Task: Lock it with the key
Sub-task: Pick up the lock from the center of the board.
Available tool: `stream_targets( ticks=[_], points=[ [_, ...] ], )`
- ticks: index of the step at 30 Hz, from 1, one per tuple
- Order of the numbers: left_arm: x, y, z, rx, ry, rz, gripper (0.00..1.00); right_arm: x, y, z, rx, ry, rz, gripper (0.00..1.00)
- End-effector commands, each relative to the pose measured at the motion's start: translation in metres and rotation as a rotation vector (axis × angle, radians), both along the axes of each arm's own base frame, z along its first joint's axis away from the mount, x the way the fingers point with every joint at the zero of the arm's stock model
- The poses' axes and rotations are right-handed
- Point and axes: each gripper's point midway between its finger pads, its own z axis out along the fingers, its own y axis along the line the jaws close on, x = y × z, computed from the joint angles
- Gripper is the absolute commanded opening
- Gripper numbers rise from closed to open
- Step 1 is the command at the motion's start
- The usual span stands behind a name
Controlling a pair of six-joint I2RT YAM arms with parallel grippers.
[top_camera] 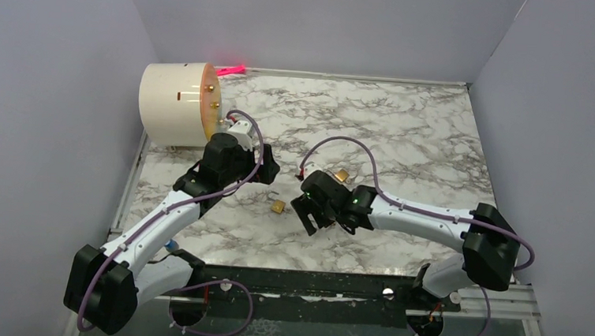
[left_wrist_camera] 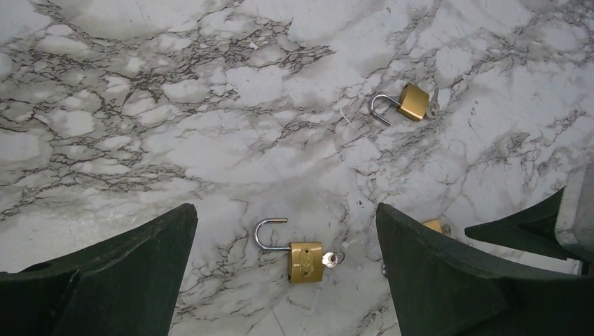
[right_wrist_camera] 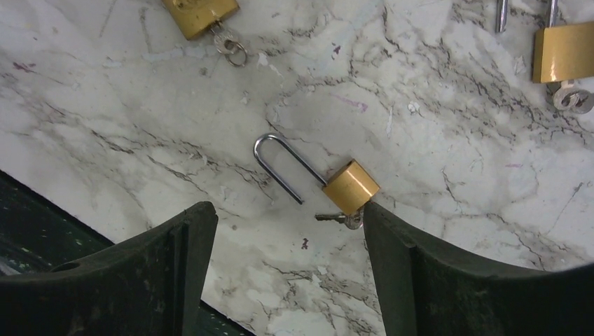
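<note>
Three brass padlocks lie on the marble table, all with open shackles. In the left wrist view, one padlock (left_wrist_camera: pixel 306 261) with its key (left_wrist_camera: pixel 335 258) in it lies below my open left gripper (left_wrist_camera: pixel 286 210); it also shows in the top view (top_camera: pixel 278 207). A second padlock (left_wrist_camera: pixel 413 101) lies farther off. In the right wrist view, a long-shackle padlock (right_wrist_camera: pixel 350 186) with a key (right_wrist_camera: pixel 340 218) lies just ahead of my open right gripper (right_wrist_camera: pixel 287 210), below the right fingertip (right_wrist_camera: pixel 375 213). Both grippers (top_camera: pixel 269 170) (top_camera: pixel 304 216) hover empty mid-table.
A white cylinder with a wooden face (top_camera: pixel 174 102) stands at the back left, with a pink object (top_camera: pixel 230 71) behind it. Grey walls enclose the table. A black strip (top_camera: pixel 310 283) runs along the near edge. Two more padlocks (right_wrist_camera: pixel 199 14) (right_wrist_camera: pixel 564 50) sit at the right wrist view's top.
</note>
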Motion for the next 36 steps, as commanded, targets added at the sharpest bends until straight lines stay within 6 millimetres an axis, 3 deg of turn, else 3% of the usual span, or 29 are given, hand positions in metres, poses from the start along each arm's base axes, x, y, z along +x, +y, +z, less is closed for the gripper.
stream_targets(
  ticks=[1,5,15,20,23,30,32,34,36],
  points=[
    [0.001,-0.008,0.006,-0.032,-0.021,-0.026,0.99,-0.011,-0.020,-0.023,-0.062,0.047,-0.004,0.81],
    [0.002,-0.012,0.002,-0.036,-0.008,-0.042,0.99,-0.012,-0.027,-0.038,-0.100,0.050,0.044,0.79],
    [0.000,-0.008,0.003,-0.032,-0.014,-0.023,0.99,0.012,-0.035,-0.042,-0.030,0.072,0.040,0.68],
    [-0.002,-0.007,0.001,-0.041,-0.004,-0.017,0.99,0.008,-0.026,-0.055,-0.035,0.125,0.093,0.66],
    [-0.002,-0.005,0.000,-0.038,0.000,-0.006,0.99,0.006,-0.027,-0.063,-0.050,0.143,0.099,0.57],
    [-0.004,-0.005,-0.002,-0.043,0.002,-0.003,0.99,0.003,-0.031,-0.071,-0.064,0.162,0.088,0.51],
    [-0.004,-0.005,-0.002,-0.045,0.003,-0.003,0.99,0.003,-0.030,-0.070,-0.060,0.163,0.083,0.40],
    [-0.004,-0.005,-0.003,-0.048,0.005,-0.005,0.99,0.004,-0.029,-0.068,-0.055,0.163,0.075,0.19],
    [-0.005,-0.006,-0.004,-0.049,0.006,-0.008,0.99,0.005,-0.029,-0.066,-0.054,0.161,0.073,0.11]
  ],
)
